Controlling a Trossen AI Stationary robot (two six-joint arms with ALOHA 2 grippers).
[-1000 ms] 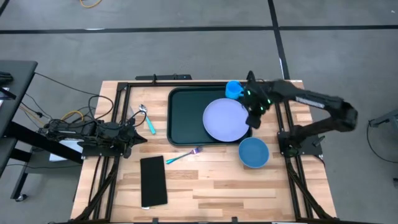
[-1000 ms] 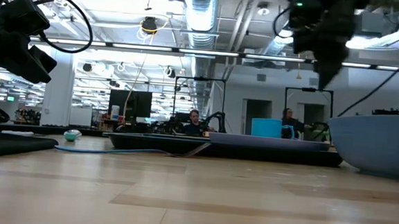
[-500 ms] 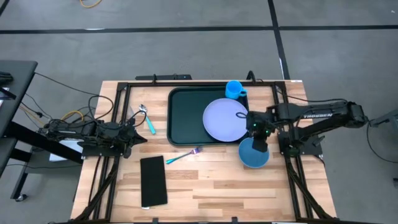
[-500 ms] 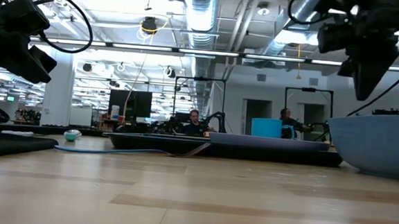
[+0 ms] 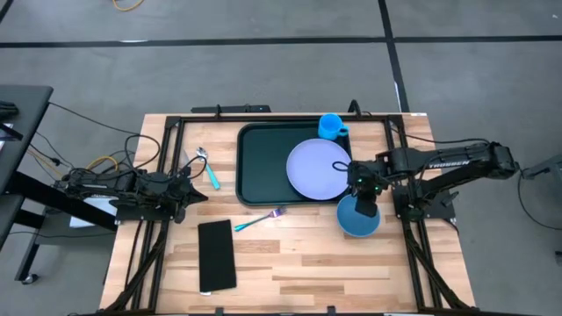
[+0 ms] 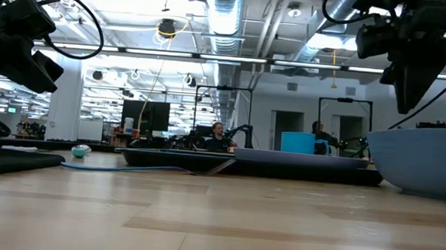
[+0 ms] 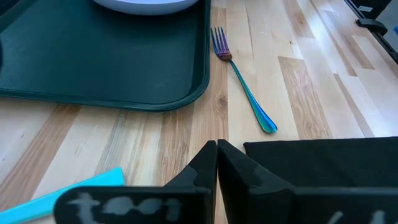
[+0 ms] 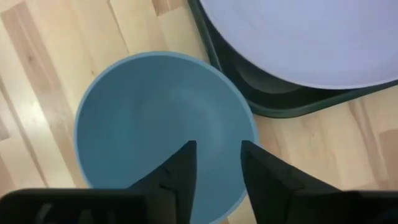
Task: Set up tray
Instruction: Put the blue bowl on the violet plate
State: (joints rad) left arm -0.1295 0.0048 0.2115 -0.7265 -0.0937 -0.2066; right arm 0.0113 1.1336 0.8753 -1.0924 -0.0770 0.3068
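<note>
Green plastic marks the tray [image 5: 263, 162] in the high view: it lies toward the far middle of the light wooden table [image 5: 290, 263], with a lavender plate [image 5: 318, 168] on its right half and a blue cup [image 5: 330, 126] at its far right corner. Just off its near right corner stands a blue bowl [image 5: 357, 218], and the right gripper [image 5: 364, 204] hangs over that bowl's far rim. A fork [image 5: 257, 219] lies near the tray's front edge, a flat black rectangle [image 5: 217, 255] nearer still, a spoon [image 5: 208, 168] to the left. The left gripper [image 5: 195, 175] waits by the spoon.

Low view: the bowl [image 6: 421, 162] looms large at right, the tray [image 6: 251, 166] is a thin dark band behind it, and an open workshop with ceiling ducts and seated people stretches beyond.

Left wrist view: that arm's fingers [image 7: 205, 163] are pressed together, empty, with the tray's rounded corner [image 7: 186, 93] and the iridescent fork [image 7: 245, 93] ahead.

Right wrist view: two fingers [image 8: 180, 168] stand apart above the bowl's hollow [image 8: 161, 118], holding nothing.

The tray looks stiff, light and rather slick; loaded, it would likely tip, so its raised rim is the place to grip.
</note>
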